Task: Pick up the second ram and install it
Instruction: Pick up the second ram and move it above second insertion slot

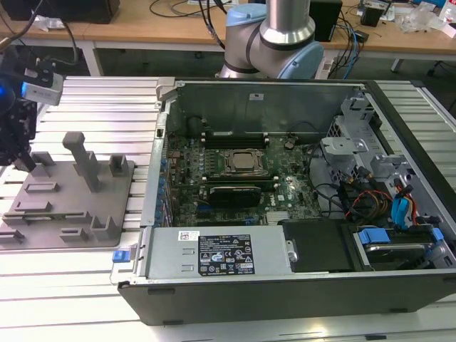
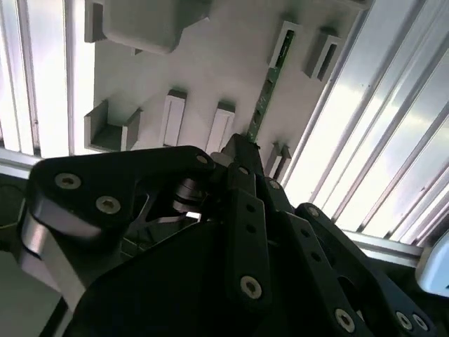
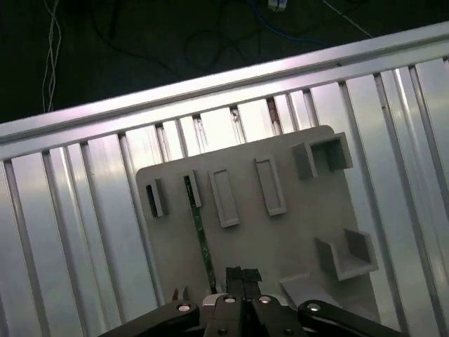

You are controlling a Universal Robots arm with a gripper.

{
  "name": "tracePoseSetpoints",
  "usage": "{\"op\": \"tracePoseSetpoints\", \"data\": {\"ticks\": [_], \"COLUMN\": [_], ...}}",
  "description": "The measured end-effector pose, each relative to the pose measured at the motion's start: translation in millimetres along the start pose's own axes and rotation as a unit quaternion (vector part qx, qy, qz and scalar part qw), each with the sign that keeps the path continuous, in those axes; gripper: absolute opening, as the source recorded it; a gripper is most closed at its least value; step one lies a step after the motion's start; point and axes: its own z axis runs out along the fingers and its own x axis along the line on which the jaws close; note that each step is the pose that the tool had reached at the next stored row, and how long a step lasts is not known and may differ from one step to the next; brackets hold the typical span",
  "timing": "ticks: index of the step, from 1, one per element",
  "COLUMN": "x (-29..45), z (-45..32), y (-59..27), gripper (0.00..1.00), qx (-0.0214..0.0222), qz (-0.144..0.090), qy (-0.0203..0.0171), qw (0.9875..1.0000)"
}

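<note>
The second ram (image 3: pixel 200 235) is a thin dark green strip standing on edge in a slot of the grey fixture plate (image 3: pixel 280 239). It also appears in the second wrist view (image 2: pixel 270 84). My gripper (image 3: pixel 242 275) hovers over the near end of the stick, its two black fingers pressed together and shut, with nothing seen between them. From the first wrist view the ram runs just beside the fingertips, not into them. In the exterior view the gripper (image 1: pixel 27 160) hangs at the far left over the fixture plate (image 1: pixel 71 206).
An open computer case (image 1: pixel 285 285) lies at the exterior view's right, with the motherboard, CPU socket (image 1: pixel 242 162) and long black slots (image 1: pixel 235 135) inside. Grey blocks and a tall post (image 1: pixel 84 160) stand on the fixture plate. The table is ribbed aluminium (image 3: pixel 70 232).
</note>
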Motion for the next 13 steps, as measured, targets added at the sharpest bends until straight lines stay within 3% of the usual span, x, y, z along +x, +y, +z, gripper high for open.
{"op": "tracePoseSetpoints", "data": {"ticks": [3,7,13], "x": [0.0,0.0,0.2], "z": [0.6,2.9,4.1], "y": [-0.1,-0.1,-0.1], "gripper": [0.08,0.08,0.08], "qx": [-0.0005,-0.0014,-0.0017], "qz": [-0.036,-0.093,-0.098], "qy": [0.0016,0.004,0.0042], "qw": [0.9993,0.9957,0.9952]}}
